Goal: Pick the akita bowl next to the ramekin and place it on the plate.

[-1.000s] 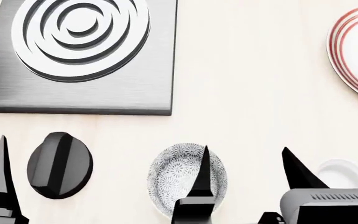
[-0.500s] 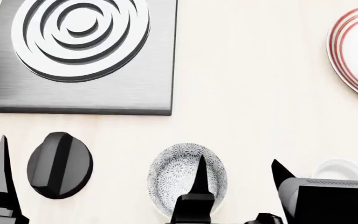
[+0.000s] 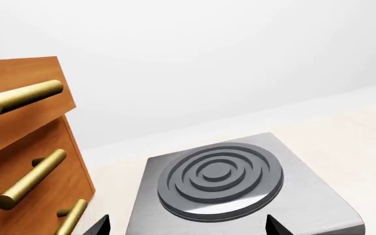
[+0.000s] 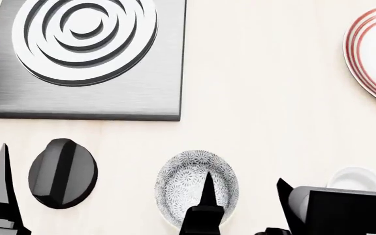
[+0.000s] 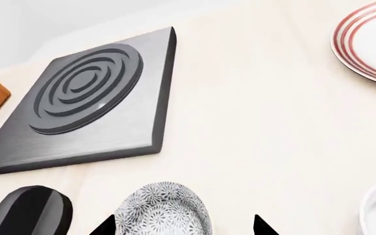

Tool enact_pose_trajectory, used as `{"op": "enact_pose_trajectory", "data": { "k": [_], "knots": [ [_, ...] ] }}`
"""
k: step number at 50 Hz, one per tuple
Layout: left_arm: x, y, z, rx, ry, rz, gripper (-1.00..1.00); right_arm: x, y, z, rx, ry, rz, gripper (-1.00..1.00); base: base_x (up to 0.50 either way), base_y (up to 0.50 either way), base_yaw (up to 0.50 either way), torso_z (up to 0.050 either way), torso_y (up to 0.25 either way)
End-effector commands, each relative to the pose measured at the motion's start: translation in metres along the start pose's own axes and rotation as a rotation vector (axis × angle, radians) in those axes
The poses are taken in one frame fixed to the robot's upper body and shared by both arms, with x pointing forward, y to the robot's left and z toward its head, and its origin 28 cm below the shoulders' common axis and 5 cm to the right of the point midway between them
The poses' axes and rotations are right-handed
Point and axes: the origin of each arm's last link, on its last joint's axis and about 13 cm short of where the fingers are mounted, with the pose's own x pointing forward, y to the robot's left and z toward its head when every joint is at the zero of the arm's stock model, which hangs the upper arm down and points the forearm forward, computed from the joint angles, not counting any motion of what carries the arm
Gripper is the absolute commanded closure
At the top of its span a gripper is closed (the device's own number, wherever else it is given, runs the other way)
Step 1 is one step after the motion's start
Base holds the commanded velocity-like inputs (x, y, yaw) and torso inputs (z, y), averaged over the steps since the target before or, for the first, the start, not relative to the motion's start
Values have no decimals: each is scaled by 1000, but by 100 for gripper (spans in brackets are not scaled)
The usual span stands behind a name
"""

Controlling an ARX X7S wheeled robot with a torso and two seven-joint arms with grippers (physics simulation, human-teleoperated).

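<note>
The akita bowl (image 4: 196, 188) is taken as the landmark. It is seen standing upright on the pale counter (image 4: 266, 98), not lifted. Just beside it, toward the robot's right, the ramekin (image 4: 360, 179) is found, partly hidden by the right arm. The plate (image 4: 375, 54) lies well apart from the bowl, farther from the robot and to the right, cut by the picture edge. A black knob-like object (image 4: 62, 172) is near the bowl on the other side, and the stove plate (image 4: 86, 54) lies beyond it.

The right gripper (image 5: 184, 226) is held wide open; in the right wrist view its two tips are seen on either side of the bowl, with nothing between them touched yet. It is judged that the grasp is not yet made. Of the left gripper (image 3: 184, 226) only two tips are seen, spread wide and empty, facing the stove plate.

Some risks can be named. If the jaws are closed too high on the rim, the round bowl could be squeezed out and tipped. If the gripper is shifted toward the ramekin, that dish could be pushed. During the long carry to the plate, a weak hold could let the bowl slip.
</note>
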Motion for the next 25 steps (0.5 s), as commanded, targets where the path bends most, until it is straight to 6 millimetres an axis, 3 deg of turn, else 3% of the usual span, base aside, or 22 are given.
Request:
{"op": "enact_pose_trajectory", "data": {
  "k": [1,25],
  "knots": [
    [-1,2,-1,-20,20,-6,-100,6,0,-1,35,-14,25,-100,0,0,0,0,0],
    [-1,2,-1,-23,23,-8,-100,15,-5,-11,63,32,28,-100,0,0,0,0,0]
  ]
}}
